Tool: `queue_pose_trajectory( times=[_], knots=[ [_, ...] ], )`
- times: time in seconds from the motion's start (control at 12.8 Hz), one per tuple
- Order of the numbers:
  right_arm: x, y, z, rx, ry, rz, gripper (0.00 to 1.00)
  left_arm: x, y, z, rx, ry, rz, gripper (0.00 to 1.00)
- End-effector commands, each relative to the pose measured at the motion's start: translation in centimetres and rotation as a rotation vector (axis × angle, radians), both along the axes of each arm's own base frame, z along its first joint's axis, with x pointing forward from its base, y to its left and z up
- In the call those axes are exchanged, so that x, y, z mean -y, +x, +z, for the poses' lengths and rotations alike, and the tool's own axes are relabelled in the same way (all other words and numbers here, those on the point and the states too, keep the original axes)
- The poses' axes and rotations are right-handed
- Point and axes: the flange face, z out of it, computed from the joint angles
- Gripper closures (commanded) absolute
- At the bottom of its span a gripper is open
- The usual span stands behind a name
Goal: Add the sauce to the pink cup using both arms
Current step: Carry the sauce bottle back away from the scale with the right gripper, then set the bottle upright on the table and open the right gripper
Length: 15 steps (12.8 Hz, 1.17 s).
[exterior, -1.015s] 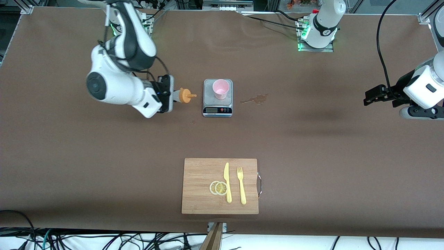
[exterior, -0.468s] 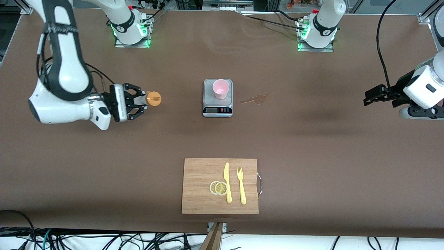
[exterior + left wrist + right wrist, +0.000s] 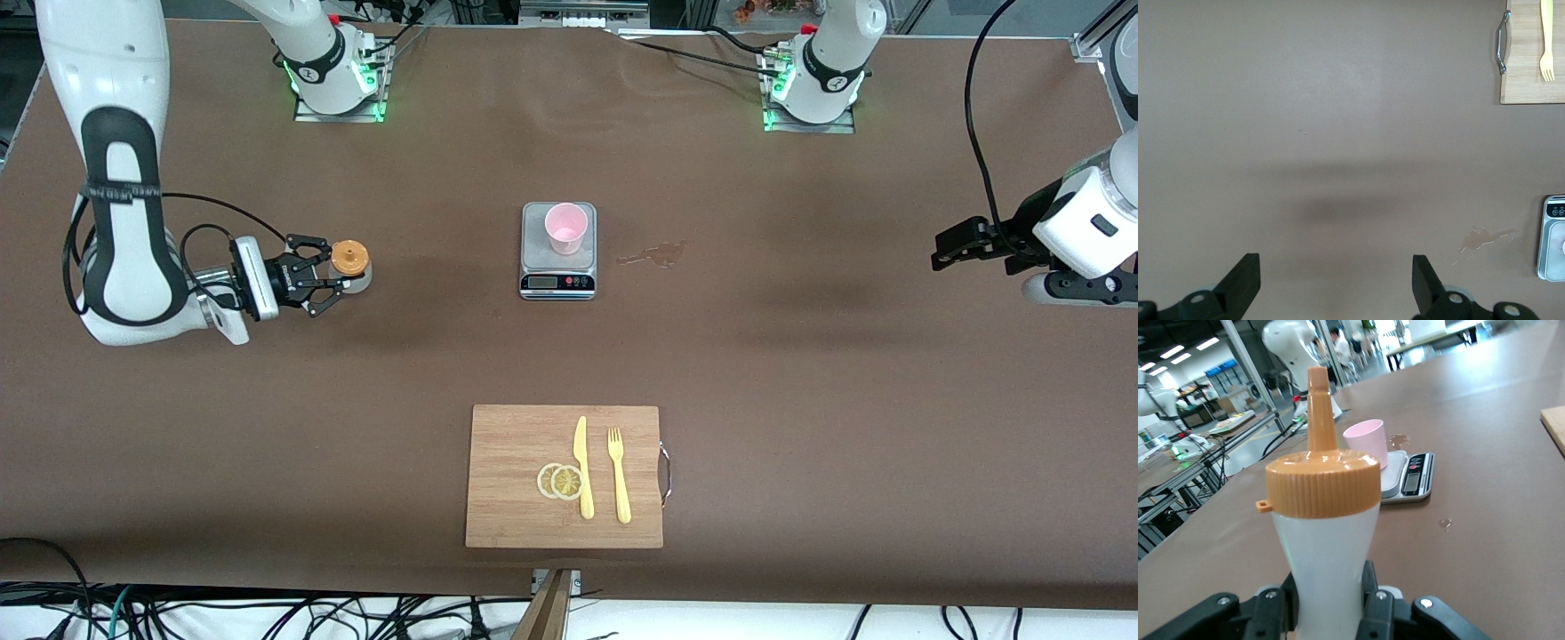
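Brown bench, right pincer [image 3: 331, 277] pinching the upright sauce [image 3: 350, 267] near the right arm's edge; the cup [image 3: 565, 228] sits on the scale [image 3: 557, 263] mid-bench, toward the left arm. Left pincer [image 3: 953, 246] waits spread by its edge.

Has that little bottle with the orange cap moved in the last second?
Yes. The bottle, in the right gripper, has gone away from the scale toward the right arm's end of the table and is upright now, no longer tipped at the cup.
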Motion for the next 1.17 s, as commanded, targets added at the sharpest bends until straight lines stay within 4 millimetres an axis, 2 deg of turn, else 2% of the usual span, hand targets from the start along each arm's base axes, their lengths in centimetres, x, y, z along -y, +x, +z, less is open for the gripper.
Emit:
queue_pose_trajectory(
  times=[0.0,0.16,0.31,0.39,0.55,0.62,0.78,0.94,1.09],
  knots=[
    [2.4,0.6,-3.1,0.022,0.116,0.021,0.59,-0.1,0.0,0.4,-0.007,0.002,-0.021,0.00],
    [3.8,0.1,-5.2,0.074,0.155,0.030,0.59,-0.1,0.0,0.4,-0.004,0.002,-0.021,0.00],
    [4.3,0.0,-6.9,0.126,0.196,0.034,0.58,0.0,0.0,0.4,-0.005,0.002,-0.022,0.00],
    [4.9,0.3,-7.3,0.154,0.206,0.033,0.52,0.0,0.0,0.4,-0.005,0.002,-0.022,0.00],
    [4.8,0.5,-6.9,0.148,0.225,0.044,0.00,-0.1,0.0,0.4,-0.005,0.002,-0.021,0.00],
    [4.9,0.3,-6.6,0.134,0.232,0.050,0.00,-0.1,0.0,0.4,-0.007,0.002,-0.021,0.00],
    [6.4,1.0,-5.2,0.115,0.193,0.065,0.00,-0.1,0.0,0.4,-0.004,0.002,-0.021,0.00],
    [9.2,1.9,-2.7,0.053,0.081,0.104,0.00,-0.1,0.0,0.4,-0.005,0.002,-0.021,0.00],
    [11.6,3.2,0.8,0.006,-0.025,0.108,0.00,-0.2,0.0,0.4,-0.004,0.002,-0.019,0.00]
  ],
)
